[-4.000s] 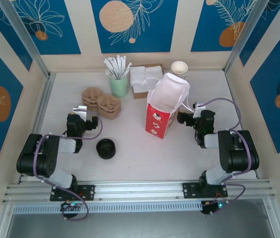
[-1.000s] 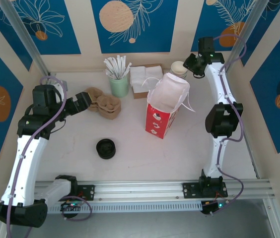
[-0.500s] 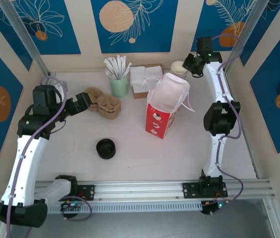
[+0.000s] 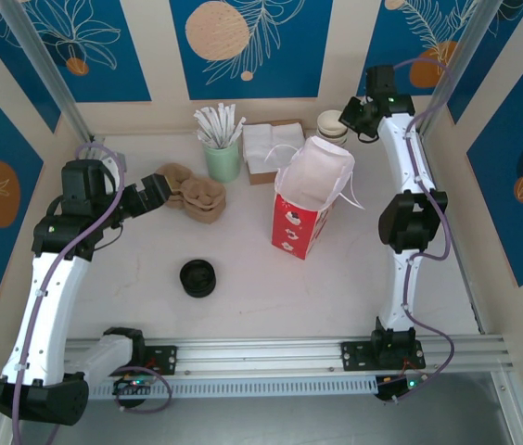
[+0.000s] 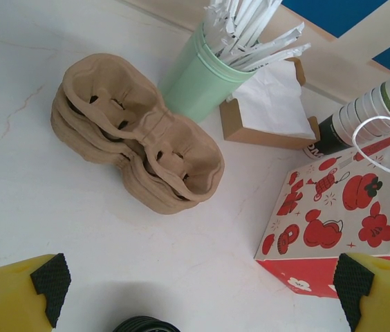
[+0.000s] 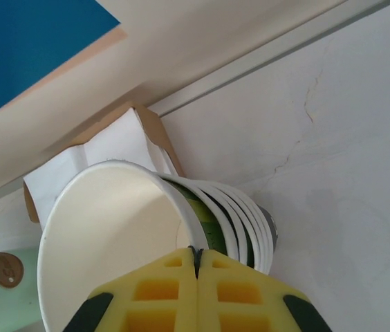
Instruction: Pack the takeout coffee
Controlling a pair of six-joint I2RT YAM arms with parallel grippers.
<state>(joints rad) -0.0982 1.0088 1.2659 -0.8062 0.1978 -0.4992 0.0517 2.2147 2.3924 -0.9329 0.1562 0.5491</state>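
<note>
Right gripper (image 6: 196, 253) fingers pressed together, pinching the wall of the top cup (image 6: 105, 235) of the tilted cup stack (image 6: 247, 223). Napkin box (image 6: 152, 126) just behind, along the table's (image 6: 333, 138) back edge.

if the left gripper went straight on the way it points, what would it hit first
Most likely the carrier stack: the open left gripper points straight at it, with bare table between. Depth is unclear, so it could touch the table first.

Centre of the surface (image 4: 271, 297): a paper bag (image 4: 310, 209). Left of it, 1 carrier stack (image 4: 192, 193); a lid stack (image 4: 197, 277) lies nearer the front. Behind, left to right: straw holder (image 4: 223, 158), napkin box (image 4: 266, 148), cup stack (image 4: 332, 121), with the right claw (image 6: 196, 250) at its rim.
</note>
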